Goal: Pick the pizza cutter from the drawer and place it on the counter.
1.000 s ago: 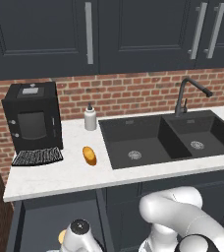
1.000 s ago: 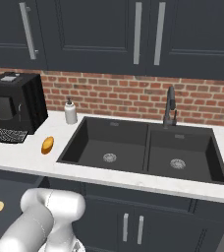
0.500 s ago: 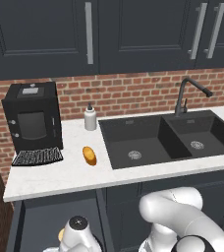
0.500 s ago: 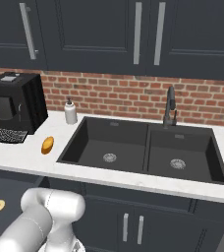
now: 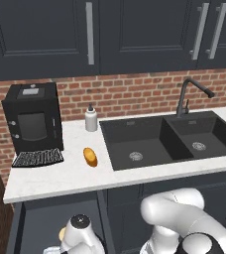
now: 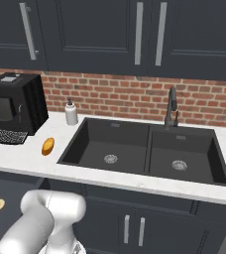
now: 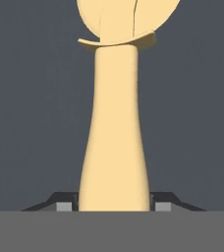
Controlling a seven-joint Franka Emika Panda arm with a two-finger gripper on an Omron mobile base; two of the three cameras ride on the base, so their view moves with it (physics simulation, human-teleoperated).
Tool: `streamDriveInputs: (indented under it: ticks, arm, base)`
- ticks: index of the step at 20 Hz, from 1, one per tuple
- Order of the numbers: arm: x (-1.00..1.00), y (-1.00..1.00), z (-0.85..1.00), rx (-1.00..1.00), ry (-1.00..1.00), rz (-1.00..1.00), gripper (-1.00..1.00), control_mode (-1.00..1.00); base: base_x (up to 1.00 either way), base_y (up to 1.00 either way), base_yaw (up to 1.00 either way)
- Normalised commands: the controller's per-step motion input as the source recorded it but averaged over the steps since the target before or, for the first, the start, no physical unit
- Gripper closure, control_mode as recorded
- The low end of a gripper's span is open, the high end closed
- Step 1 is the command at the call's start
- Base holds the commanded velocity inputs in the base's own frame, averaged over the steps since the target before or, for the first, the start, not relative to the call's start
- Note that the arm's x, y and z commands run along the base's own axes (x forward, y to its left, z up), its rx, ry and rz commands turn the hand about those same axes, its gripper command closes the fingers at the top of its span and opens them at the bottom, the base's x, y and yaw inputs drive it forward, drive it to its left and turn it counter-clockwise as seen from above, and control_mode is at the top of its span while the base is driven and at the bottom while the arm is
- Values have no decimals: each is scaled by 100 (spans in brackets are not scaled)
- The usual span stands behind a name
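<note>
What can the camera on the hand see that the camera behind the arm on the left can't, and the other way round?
The hand view alone shows the pizza cutter's tan handle running between the claw's two tips, which sit at its sides, over the dark drawer floor. The left base view alone shows the counter, bread roll, soap bottle, coffee machine, sink and tap. Both share the cutter's pale wheel and the drawer.

Probably a home kitchen: sink (image 5: 157, 141), brick backsplash (image 5: 135, 92), cabinets (image 5: 135, 34).
</note>
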Motion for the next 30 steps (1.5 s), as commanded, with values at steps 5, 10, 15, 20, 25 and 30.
streamDriveInputs:
  ticks: [5,10,15,20,25,30]
  arm:
    - [-15,-29,100,0,-1,0,100,-100]
    - [-6,-46,100,0,0,0,100,-100]
    - [3,-36,100,0,0,0,100,-100]
    - [13,-23,100,0,0,0,100,-100]
    - [6,-20,96,0,-8,0,100,-100]
    - [37,-17,92,-1,-13,0,100,-100]
  base:
    - [0,0,0]
    - [0,0,0]
    - [0,0,0]
    - [0,0,0]
    - [0,0,0]
    - [0,0,0]
